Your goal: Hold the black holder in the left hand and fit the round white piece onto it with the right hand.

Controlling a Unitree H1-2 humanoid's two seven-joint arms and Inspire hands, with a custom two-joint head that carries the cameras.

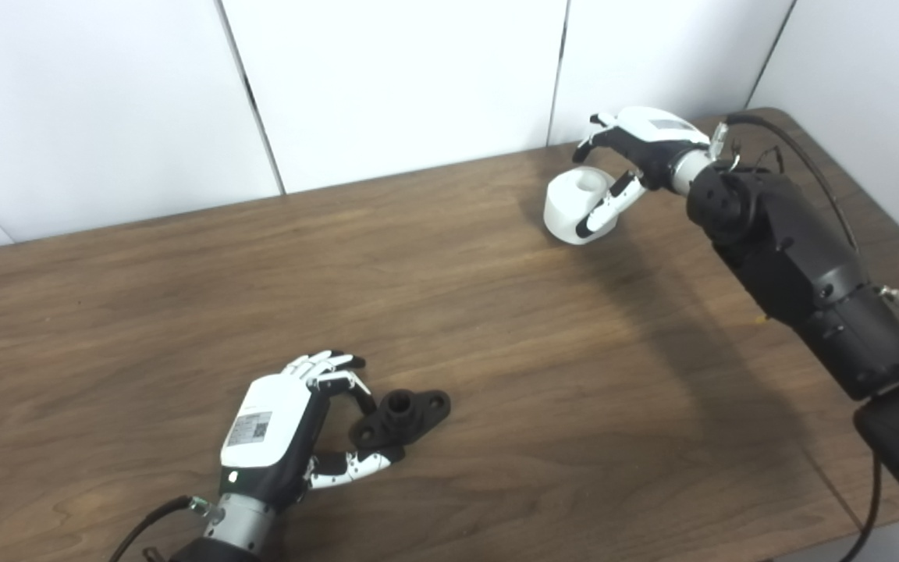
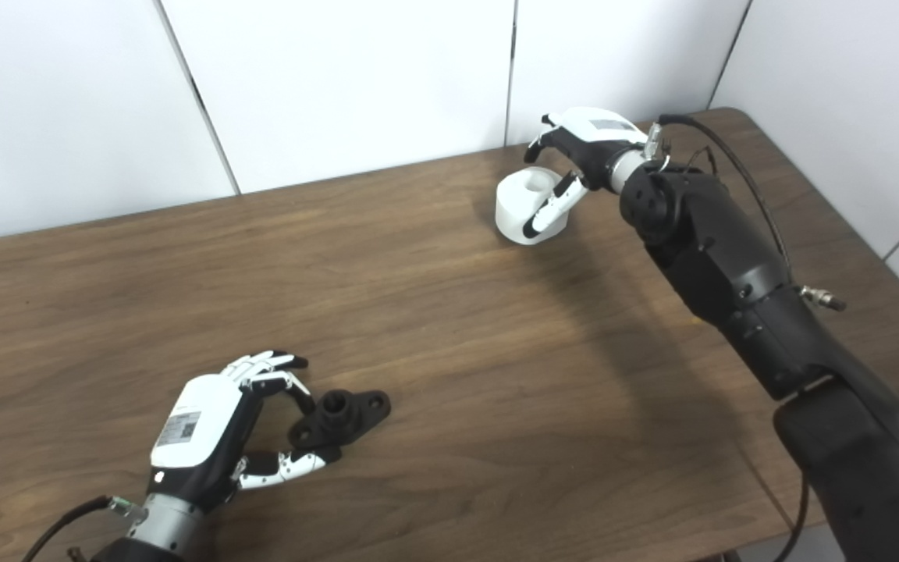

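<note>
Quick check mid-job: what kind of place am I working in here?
Probably a lab or test room: a bare wooden table, plain white wall panels, and only the black holder and round white piece out.

The table (image 1: 496,328) is viewed downward from two adjacent head cameras; nearly the whole scene is apparently shared, slightly offset.

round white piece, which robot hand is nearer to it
Right. The right robot hand is wrapped around the round white plastic piece at the far right of the wooden table. The left robot hand is far off at the near edge, by the black holder.
</note>
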